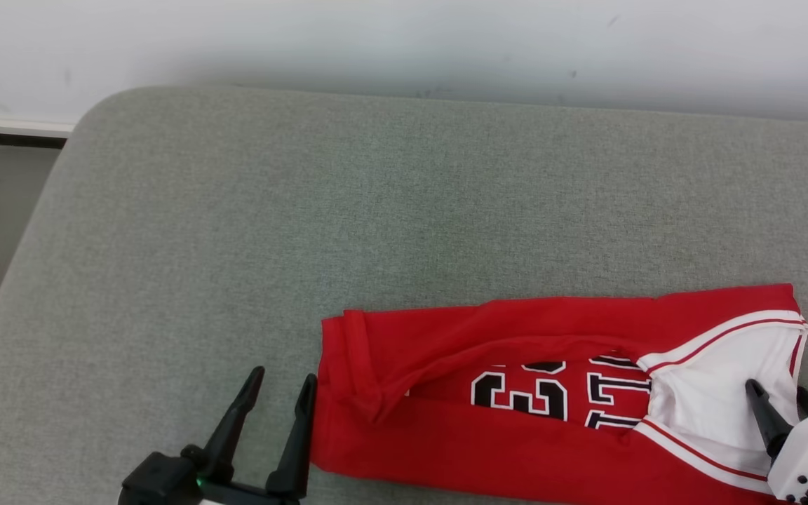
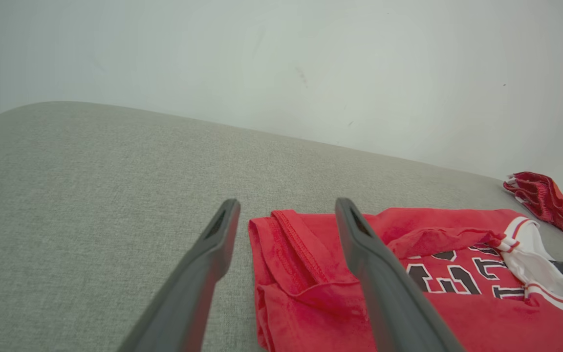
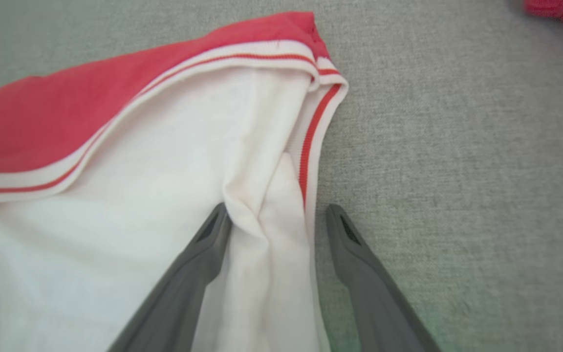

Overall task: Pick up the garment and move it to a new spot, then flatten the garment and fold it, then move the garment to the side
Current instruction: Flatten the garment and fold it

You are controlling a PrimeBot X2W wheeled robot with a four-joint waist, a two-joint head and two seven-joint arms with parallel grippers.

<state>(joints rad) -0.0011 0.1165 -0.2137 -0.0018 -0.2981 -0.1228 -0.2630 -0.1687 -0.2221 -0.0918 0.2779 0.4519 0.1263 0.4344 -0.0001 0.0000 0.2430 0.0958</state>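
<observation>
My left end effector (image 1: 283,379) sits at the lower left, its two dark fingers spread wide and holding nothing. In the left wrist view (image 2: 286,205) one finger lies over the bare grey worktop (image 1: 236,231) and the other lies over the garment, to the right of its hemmed left edge. I cannot tell whether either finger touches the cloth.

The garment is a red basketball jersey (image 1: 488,449), lying on the near right part of the worktop as a long band folded lengthwise. Its stitched hem (image 2: 291,244) faces my left end effector (the fabric there is doubled over and slightly rumpled). Towards the middle, a fold of red partly covers black lettering (image 1: 520,396) outlined in white. Further right the jersey opens onto its white inner side (image 3: 115,195), edged with white trim carrying a thin red stripe (image 3: 311,142).

My right end effector (image 1: 776,389) is at the lower right, over that white part. In the right wrist view (image 3: 276,210) its fingers stand wide apart with a soft ridge of white fabric between them. The left finger touches the ridge, and the right finger is over the grey worktop just beside the trim; nothing is clamped.

Well apart at the far right, a second crumpled red cloth (image 2: 550,200) lies on the worktop, with a pale wall (image 1: 404,42) behind.
</observation>
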